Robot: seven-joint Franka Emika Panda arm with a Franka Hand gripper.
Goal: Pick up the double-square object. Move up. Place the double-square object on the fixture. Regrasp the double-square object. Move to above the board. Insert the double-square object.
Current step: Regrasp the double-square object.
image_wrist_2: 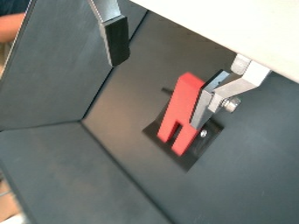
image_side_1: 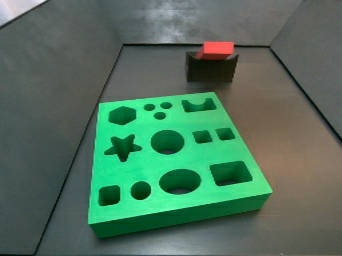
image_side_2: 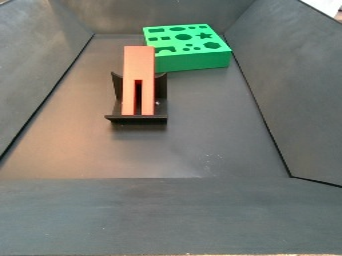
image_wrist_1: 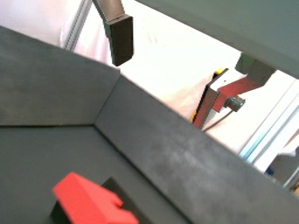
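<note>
Red block [image_side_2: 138,78]: elongated, resting on the fixture [image_side_2: 136,114] at centre left of a side view, leaning up against its upright bracket, slotted end with two prongs lowest, toward the base plate; nothing grips it. In a side view [image_side_1: 217,48] only its square red end shows, atop the dark fixture [image_side_1: 211,68] at upper centre of the frame. In a wrist view the block [image_wrist_2: 180,112] lies at centre right, slot and both prongs plain, on the fixture [image_wrist_2: 201,143]; in a wrist view only a corner of the block [image_wrist_1: 89,199] shows, with a bit of fixture [image_wrist_1: 114,187] beside it. Board [image_side_1: 171,157]: bright green slab, flat on the dark floor, filling the middle and lower part of a side view, with star, hexagon, circle, square and oval cut-outs; in a side view [image_side_2: 187,48] it sits at upper centre, beyond the fixture and apart from it. Gripper [image_wrist_2: 170,59]: seen only in the wrist views, also at [image_wrist_1: 181,68]; absent from both side views. Jaws spread wide and holding nothing, one dark-padded finger [image_wrist_2: 114,37] to one side, the other finger [image_wrist_2: 222,89] close to the block's edge; whether it touches cannot be told. Enclosure: dark grey floor and sloped walls [image_side_2: 54,85].
</note>
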